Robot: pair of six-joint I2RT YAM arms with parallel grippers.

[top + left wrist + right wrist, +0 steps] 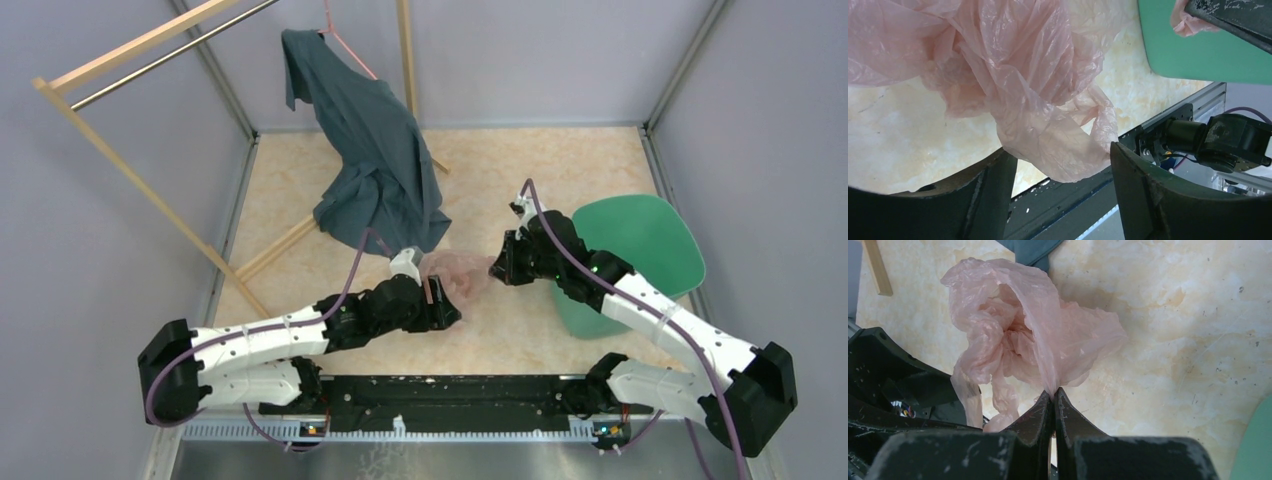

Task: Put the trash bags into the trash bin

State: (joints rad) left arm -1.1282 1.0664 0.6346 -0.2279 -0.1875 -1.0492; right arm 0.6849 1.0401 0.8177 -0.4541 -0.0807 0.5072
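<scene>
The pale pink trash bag (460,272) hangs crumpled between my two grippers above the table's middle. My right gripper (1054,391) is shut on an edge of the bag (1018,335), its tips pinching the film. My left gripper (1063,162) is open, its jaws wide apart, with a lobe of the bag (1048,105) hanging between the fingers without being pinched. In the top view the left gripper (447,305) is just below the bag and the right gripper (499,268) at its right. The teal-green trash bin (640,240) stands to the right, behind the right arm.
A dark blue-grey shirt (375,160) hangs from a wooden rack (120,150) at the back left, its hem close behind the bag. Grey walls enclose the marble-patterned table (560,170). The bin's rim shows in the left wrist view (1198,55).
</scene>
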